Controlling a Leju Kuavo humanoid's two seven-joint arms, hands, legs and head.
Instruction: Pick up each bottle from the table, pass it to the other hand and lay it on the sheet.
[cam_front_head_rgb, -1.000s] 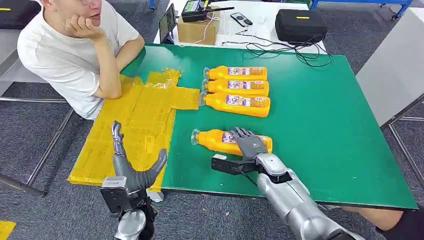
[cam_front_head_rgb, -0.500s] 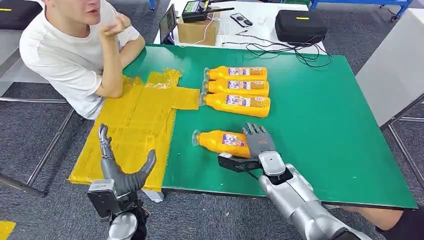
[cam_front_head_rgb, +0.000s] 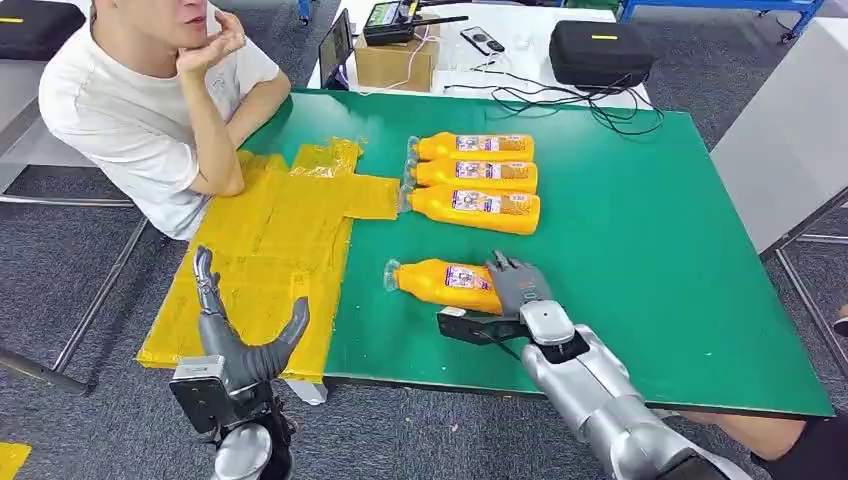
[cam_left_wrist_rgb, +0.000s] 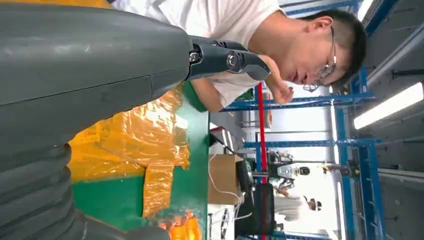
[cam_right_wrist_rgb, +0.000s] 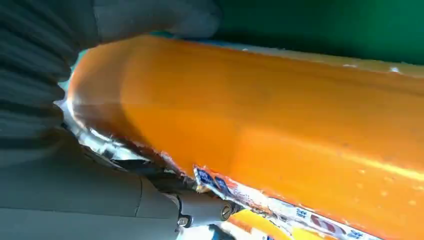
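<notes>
— Near the front edge of the surface (cam_front_head_rgb: 700, 300), what has the right hand (cam_front_head_rgb: 517, 285) got?

— Its fingers (cam_front_head_rgb: 507, 268) are wrapped over the base end of the lone bottle (cam_front_head_rgb: 443, 283), which lies on its side. It should close firmly before lifting, and keep the bottle level.

— And the left hand (cam_front_head_rgb: 240, 335)?

— Open, holding nothing, beside the yellow sheet (cam_front_head_rgb: 270, 240) at the front left corner. Three more bottles (cam_front_head_rgb: 470, 180) lie farther back.

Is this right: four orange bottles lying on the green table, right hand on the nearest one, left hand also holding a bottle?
Not quite. The left hand holds nothing, its fingers spread over the yellow sheet, as the head view shows. The right hand is on the nearest bottle.
</notes>
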